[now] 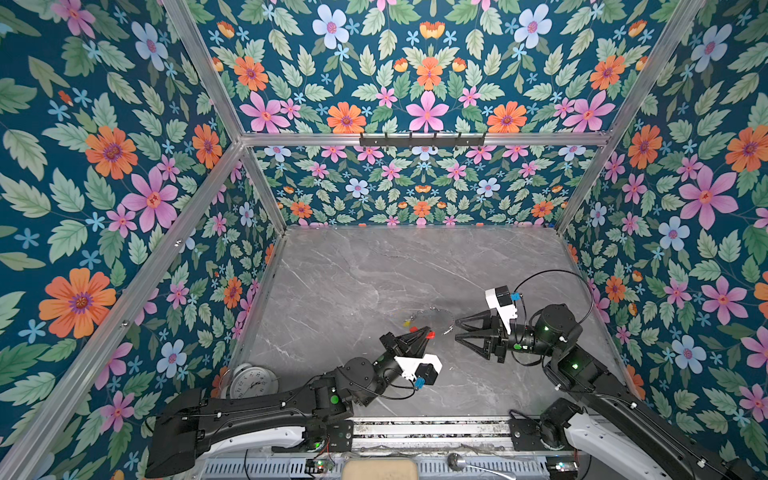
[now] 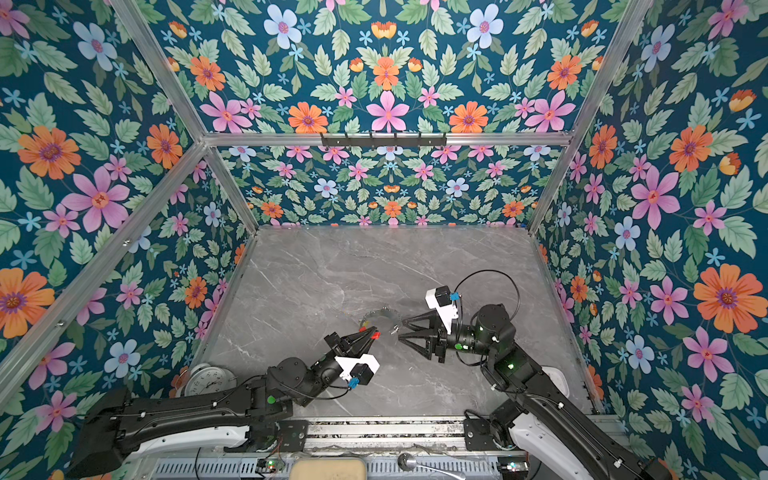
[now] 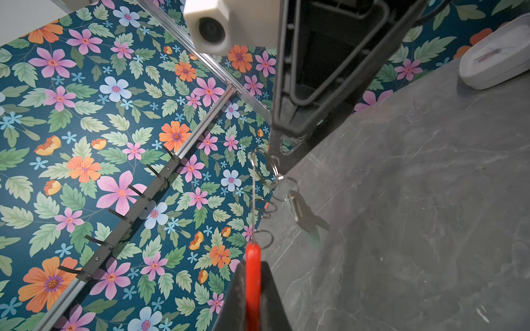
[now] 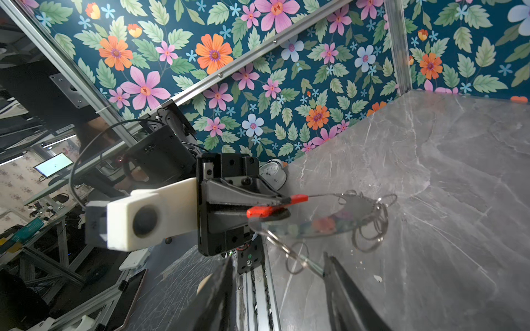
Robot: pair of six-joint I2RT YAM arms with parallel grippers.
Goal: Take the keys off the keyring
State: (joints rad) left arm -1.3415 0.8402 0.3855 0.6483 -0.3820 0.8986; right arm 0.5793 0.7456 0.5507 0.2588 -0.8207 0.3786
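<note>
A: Holding the keyring by its red section, your left gripper has its fingers pressed together on it. The band sits lifted off the counter, between your two arms. That makes a good anchor.

B: Your right gripper faces the band with its fingers spread and nothing clamped. In the right wrist view a split ring hangs in the gap between them.

A: That ring is likely not the one you want. In the left wrist view a key dangles from a ring just beside your right gripper. Aim for the key's head, not the wire.

B: Agreed. Come in so the key's flat faces meet your fingers, then close slowly. These rings probably swing at a touch.

A: Hold your left arm rigid while you do it. You will probably have to work the key around its ring's coil, so the band must not twist.

B: I cannot tell where the second key is. A yellow tag shows by the band's other side in a top view, so check there next.
</note>
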